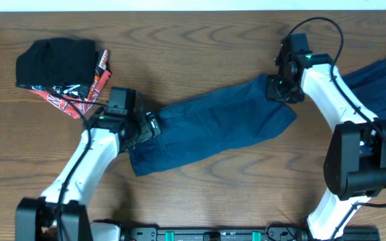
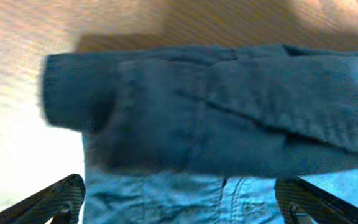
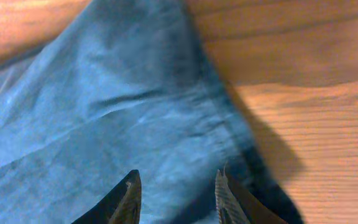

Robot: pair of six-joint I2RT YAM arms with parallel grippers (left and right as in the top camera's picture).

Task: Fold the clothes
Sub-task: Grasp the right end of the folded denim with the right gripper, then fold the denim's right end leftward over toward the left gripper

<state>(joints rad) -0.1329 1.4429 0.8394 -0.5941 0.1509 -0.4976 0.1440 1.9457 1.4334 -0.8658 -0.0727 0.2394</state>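
A brown wood-grain worktop (image 1: 200,60) filled the view, with bright glare washing out its grain in the left wrist view. A pale strip (image 1: 193,4) ran along its far edge.

**Overhead view.** Light even and moderately bright, falling from above. Grain of the wooden table (image 1: 193,47) legible throughout. White strip (image 1: 193,4) along the top edge blown out. Soft, short shadows beside both arms. Black garment (image 1: 55,60) too dark to show folds. Creases of the navy garment (image 1: 213,127) readable. Slight overall softness.

**Left wrist view.** Blurred across the whole picture. Table at left washed to pale glare. Dark shadow above the cloth. Fingers of the left gripper (image 2: 179,186) dark and unfocused in the bottom corners.

**Right wrist view.** Blurrier than the overhead view. Warm orange cast on the wood. Dense shadow along the cloth's right edge. Fingertips of the right gripper (image 3: 178,177) fairly crisp.
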